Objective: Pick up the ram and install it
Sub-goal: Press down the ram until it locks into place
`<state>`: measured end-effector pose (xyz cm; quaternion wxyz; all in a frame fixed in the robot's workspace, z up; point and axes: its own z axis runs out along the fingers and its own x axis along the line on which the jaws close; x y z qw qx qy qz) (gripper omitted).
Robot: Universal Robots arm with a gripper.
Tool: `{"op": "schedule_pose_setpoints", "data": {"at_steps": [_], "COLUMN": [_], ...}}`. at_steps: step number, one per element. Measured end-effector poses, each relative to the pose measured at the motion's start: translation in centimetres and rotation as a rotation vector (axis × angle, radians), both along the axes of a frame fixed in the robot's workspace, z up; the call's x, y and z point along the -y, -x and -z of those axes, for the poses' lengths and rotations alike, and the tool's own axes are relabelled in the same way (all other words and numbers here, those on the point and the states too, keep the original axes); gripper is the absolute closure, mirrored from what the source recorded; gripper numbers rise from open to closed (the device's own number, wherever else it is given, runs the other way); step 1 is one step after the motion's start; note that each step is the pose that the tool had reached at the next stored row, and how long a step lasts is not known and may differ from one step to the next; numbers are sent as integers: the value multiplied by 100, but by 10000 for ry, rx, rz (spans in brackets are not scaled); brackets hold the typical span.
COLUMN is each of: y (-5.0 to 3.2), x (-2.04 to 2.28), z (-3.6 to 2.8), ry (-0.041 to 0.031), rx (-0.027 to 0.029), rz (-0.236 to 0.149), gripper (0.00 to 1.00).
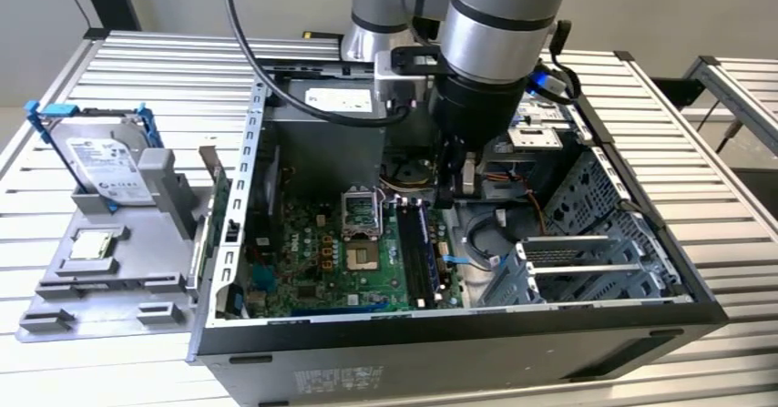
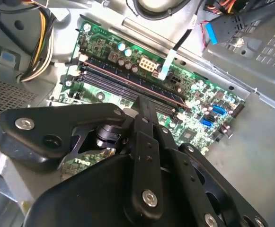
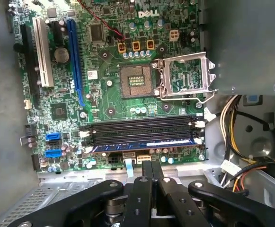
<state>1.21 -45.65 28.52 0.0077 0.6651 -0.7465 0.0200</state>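
The ram [image 3: 144, 144], a long blue stick with a white label, lies seated in the memory slot nearest the case wall, between the white end latches. In the first wrist view my gripper [image 3: 150, 166] hangs just beside its middle with the two black fingers pressed together. In the second wrist view the gripper [image 2: 144, 101] reaches down to the row of memory slots. In the exterior view the gripper [image 1: 453, 196] is deep inside the open computer case [image 1: 364, 352], over the far end of the memory slots [image 1: 420, 243].
A silver hard drive [image 1: 104, 157] with blue brackets stands in a grey holder [image 1: 109, 279] at the exterior view's left, with a small square processor chip [image 1: 95, 243] below it. The processor socket [image 3: 184, 75] stands open. Cable bundles [image 3: 232, 123] and a drive cage [image 1: 596, 261] crowd the case.
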Motion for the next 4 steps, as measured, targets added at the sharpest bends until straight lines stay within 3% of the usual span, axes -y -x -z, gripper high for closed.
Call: {"op": "schedule_pose_setpoints", "data": {"at_steps": [4], "y": [0], "x": [0], "z": [-2], "ry": [0], "rx": [-1], "rz": [0], "gripper": [100]}}
